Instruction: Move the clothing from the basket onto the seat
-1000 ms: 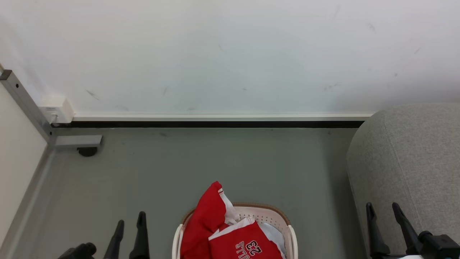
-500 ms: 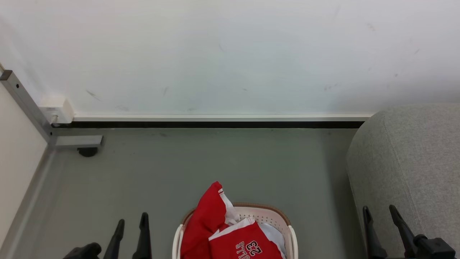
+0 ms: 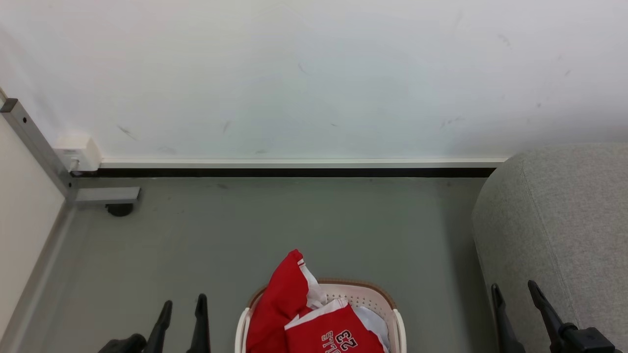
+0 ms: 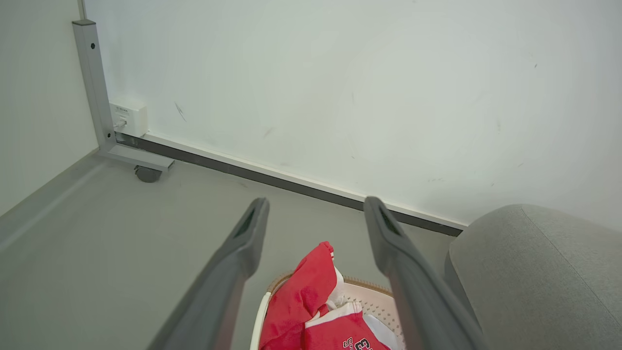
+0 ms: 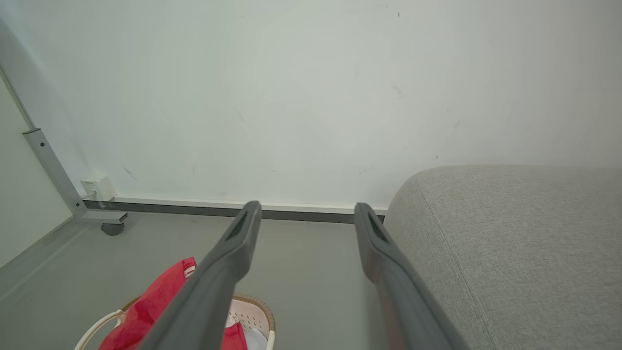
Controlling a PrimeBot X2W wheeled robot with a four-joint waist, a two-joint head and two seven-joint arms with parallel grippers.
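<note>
White wall [image 3: 314,73], grey floor [image 3: 274,225], metal frame [image 3: 34,142], socket [image 3: 78,156]

I have the basket [image 3: 360,295] on the floor [image 3: 274,230] dead ahead, the clothing [image 3: 274,304] piled in it and over its left rim. The seat [image 3: 564,220] stands to its right, by the wall [image 3: 294,73]; a castered frame foot [image 3: 105,195] lies far left.

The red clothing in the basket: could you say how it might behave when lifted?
Probably floppy: the clothing lies crumpled, one fold standing above the basket rim. Likely light and perhaps slippery, as the fabric looks thin and smooth.
</note>
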